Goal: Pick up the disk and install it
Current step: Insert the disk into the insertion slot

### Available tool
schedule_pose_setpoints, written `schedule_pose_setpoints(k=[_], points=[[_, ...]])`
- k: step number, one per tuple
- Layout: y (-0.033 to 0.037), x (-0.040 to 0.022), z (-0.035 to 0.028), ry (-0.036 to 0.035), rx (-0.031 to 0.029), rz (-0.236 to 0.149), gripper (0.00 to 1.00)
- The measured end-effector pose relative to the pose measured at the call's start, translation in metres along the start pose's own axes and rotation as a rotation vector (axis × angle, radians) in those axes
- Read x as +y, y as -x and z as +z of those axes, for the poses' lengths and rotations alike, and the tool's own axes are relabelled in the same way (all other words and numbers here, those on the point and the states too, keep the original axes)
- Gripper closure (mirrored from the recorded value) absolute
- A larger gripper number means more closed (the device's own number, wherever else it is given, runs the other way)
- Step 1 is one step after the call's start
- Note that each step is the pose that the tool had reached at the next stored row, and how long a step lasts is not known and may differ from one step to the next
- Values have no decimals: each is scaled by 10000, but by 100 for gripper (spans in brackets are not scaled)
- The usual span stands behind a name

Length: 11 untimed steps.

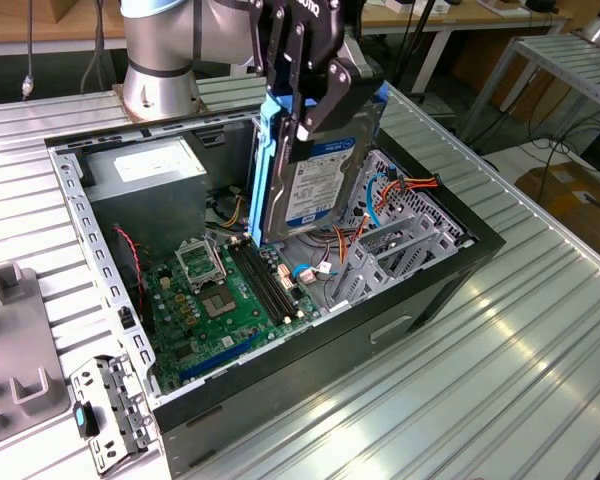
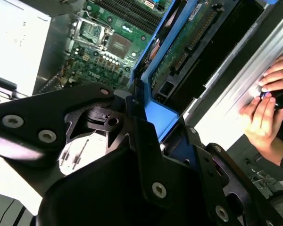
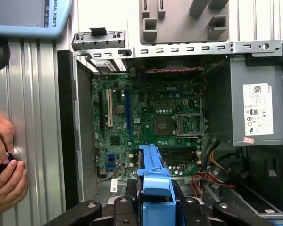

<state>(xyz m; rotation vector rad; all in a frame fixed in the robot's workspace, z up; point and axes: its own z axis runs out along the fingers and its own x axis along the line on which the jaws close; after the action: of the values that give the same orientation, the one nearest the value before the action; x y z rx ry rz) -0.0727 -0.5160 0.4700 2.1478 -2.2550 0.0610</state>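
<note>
1. Tool state: the gripper (image 1: 305,100) is closed on the disk (image 1: 325,150), clamped near its upper end. Nothing else is held.
2. Disk position: the disk is hung directly beneath the tool, over the open computer case (image 1: 435,290). Its lower end is seen in front of the motherboard (image 1: 220,290). Whether that end sits below the case rim cannot be told.
3. Long axis: it runs straight away from the tool, downward. The disk stands on end, near upright with a slight lean. The blue rail (image 1: 267,170) runs down one long edge. The white-and-blue label (image 1: 310,195) is turned to the exterior view's right. In the second wrist view what appears to be the green board face is seen on the opposite side.
4. Governing relation: the grey drive cage (image 1: 400,245) lies below the tool and off to the labelled side of the disk, apart from its lower end. The disk is on end while the cage is set low in the case, so the two are judged not yet lined up.
5. Progress: pick-up is judged complete, since the disk is carried wholly by the tool. Installation is judged not yet done, as the disk is seated in nothing.
6. Surroundings: the power supply (image 1: 145,170) sits in the case on the unlabelled side of the disk, well apart from it. A person's hand (image 2: 266,110) rests on the ribbed table (image 1: 540,350) just outside the case wall, clear of the tool.
</note>
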Motion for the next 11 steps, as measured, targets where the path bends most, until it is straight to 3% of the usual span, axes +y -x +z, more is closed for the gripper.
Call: schedule_pose_setpoints(k=[2,6,11], points=[[-108,-12,5,0,0,0,63],[-230,-77,12,5,0,1,63],[-267,-242,15,23,0,0,63]])
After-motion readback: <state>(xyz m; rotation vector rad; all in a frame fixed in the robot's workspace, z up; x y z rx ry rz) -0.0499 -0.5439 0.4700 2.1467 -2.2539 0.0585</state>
